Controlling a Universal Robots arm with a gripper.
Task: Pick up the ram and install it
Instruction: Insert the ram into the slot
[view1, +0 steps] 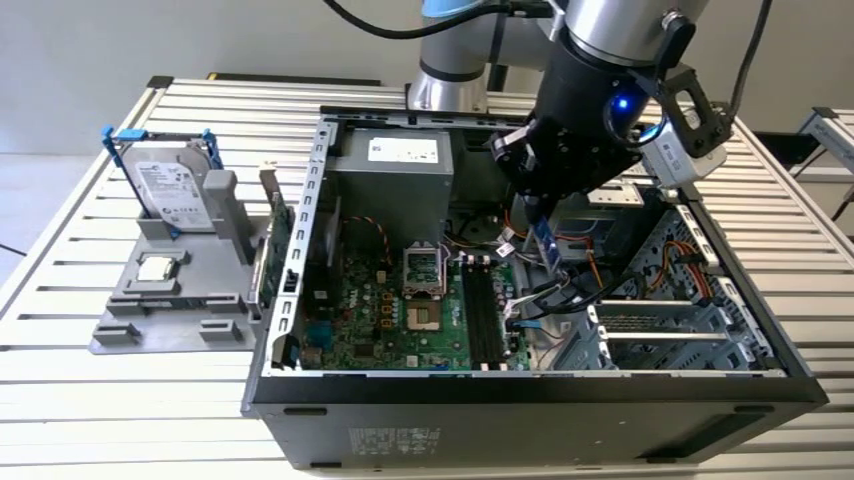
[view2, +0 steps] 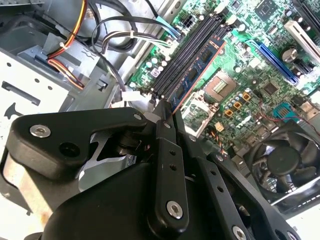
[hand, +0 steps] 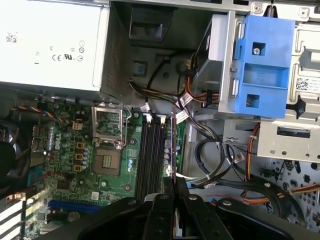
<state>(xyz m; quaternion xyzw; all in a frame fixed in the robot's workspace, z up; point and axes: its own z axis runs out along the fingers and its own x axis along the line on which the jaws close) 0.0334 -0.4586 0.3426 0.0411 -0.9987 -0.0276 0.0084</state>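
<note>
1. The tool (view1: 539, 218) is clamped on one end of the ram (view1: 545, 246), inside the open computer case (view1: 534, 388).
2. The ram hangs under the tool, above the motherboard (view1: 387, 320) and near the black memory slots (view1: 483, 315), not yet seated in them.
3. In both wrist views the ram (view2: 197, 70) (hand: 173, 145) stands on its thin edge. Its long axis points away from the fingertips and runs parallel with the slots.
4. The case stands on the slatted surface (view1: 80, 400).

From here I can't see the near end of the long blue ram stick (view2: 194, 74); the black gripper (view2: 169, 111) covers it.
</note>
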